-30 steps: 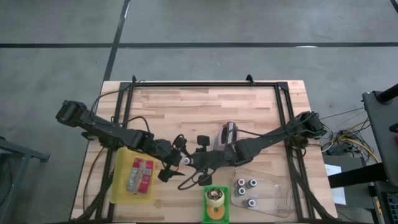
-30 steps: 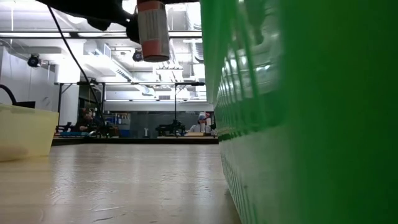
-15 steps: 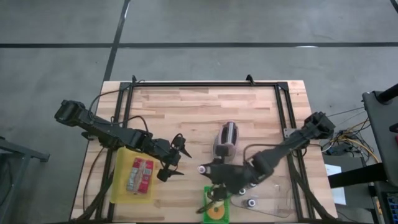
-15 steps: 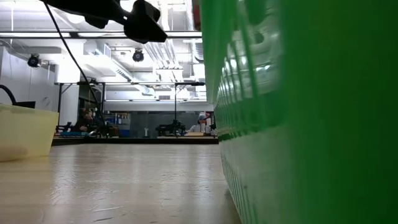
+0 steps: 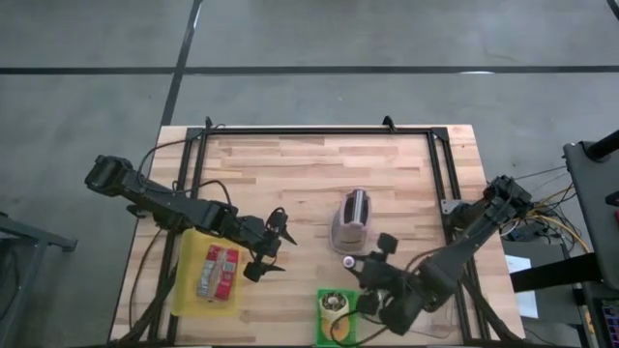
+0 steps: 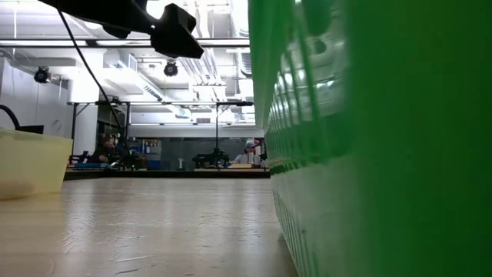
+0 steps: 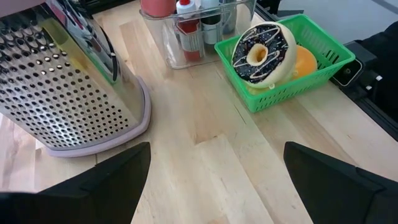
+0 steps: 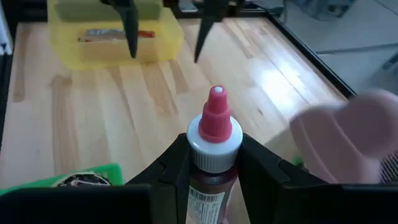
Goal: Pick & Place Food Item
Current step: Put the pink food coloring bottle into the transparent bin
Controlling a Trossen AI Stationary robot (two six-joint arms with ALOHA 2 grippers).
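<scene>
**Operator:** High view first; I have the right gripper (image 5: 360, 275) over the near-middle part of the table, between the box grater (image 5: 351, 218) and the green basket (image 5: 337, 314); its fingers are clamped on a sauce bottle (image 5: 348, 262) with a white collar and a red nozzle.

**Second:** Does the wrist camera confirm that hold?

**Operator:** Yes; in the right wrist view the bottle (image 8: 213, 152) stands upright with a dark finger pressed against each side of its neck; beyond it I see the yellow bin (image 8: 115, 34) on the wooden table (image 8: 93, 118).

**Second:** And your left arm?

**Operator:** I see the left gripper (image 5: 276, 249) raised just beside the yellow bin (image 5: 206, 275), fingers spread wide with nothing between them; in the low view it hangs high above the tabletop (image 6: 138, 223).

**Second:** Where does the food sit?

**Operator:** From the left wrist view, a chocolate-iced doughnut (image 7: 263, 51) leans in the green basket (image 7: 311, 78) on top of something orange; a clear tray of bottles (image 7: 193, 37) stands just beside the basket, the grater (image 7: 65, 81) near both.
</scene>
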